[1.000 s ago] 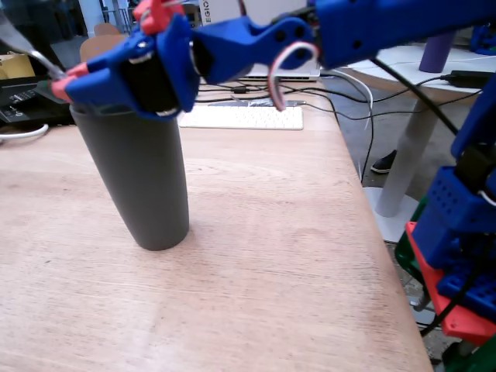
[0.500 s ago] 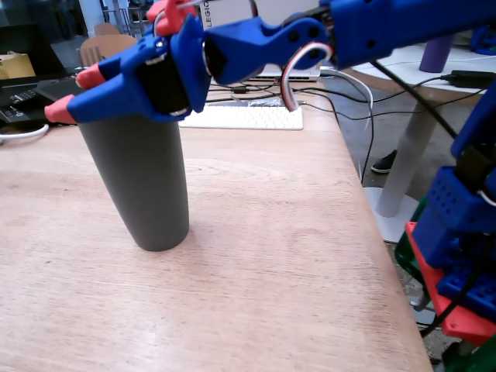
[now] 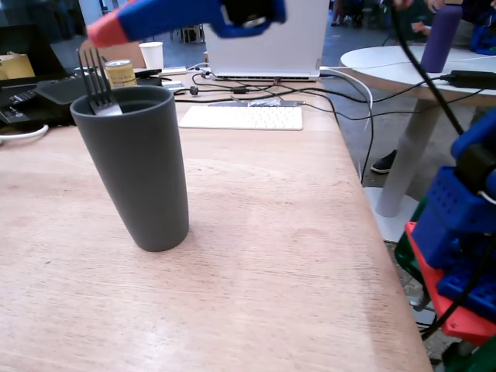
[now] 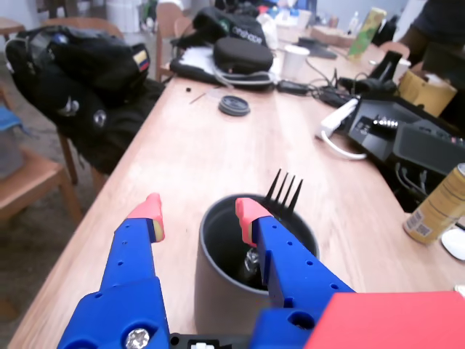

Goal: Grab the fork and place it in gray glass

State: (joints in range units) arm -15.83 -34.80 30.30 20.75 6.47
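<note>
The gray glass (image 3: 139, 170) stands upright on the wooden table, left of centre in the fixed view. The fork (image 3: 97, 81) stands inside it, tines up, leaning on the far left of the rim; its handle is down in the glass. In the wrist view the fork's tines (image 4: 283, 193) rise above the far rim of the glass (image 4: 218, 291). My gripper (image 4: 202, 213) is open and empty, its red-tipped blue fingers above the rim, one over the opening, the other out to the left of the glass. In the fixed view the gripper (image 3: 108, 29) hovers above the glass and holds nothing.
A yellow can (image 3: 120, 72) and a white paper cup (image 3: 152, 54) stand behind the glass. A white keyboard (image 3: 242, 117), a laptop (image 3: 263, 39) and cables lie at the back. The table edge (image 3: 372, 232) runs down the right. Black bags (image 4: 94, 65) sit at the far left in the wrist view.
</note>
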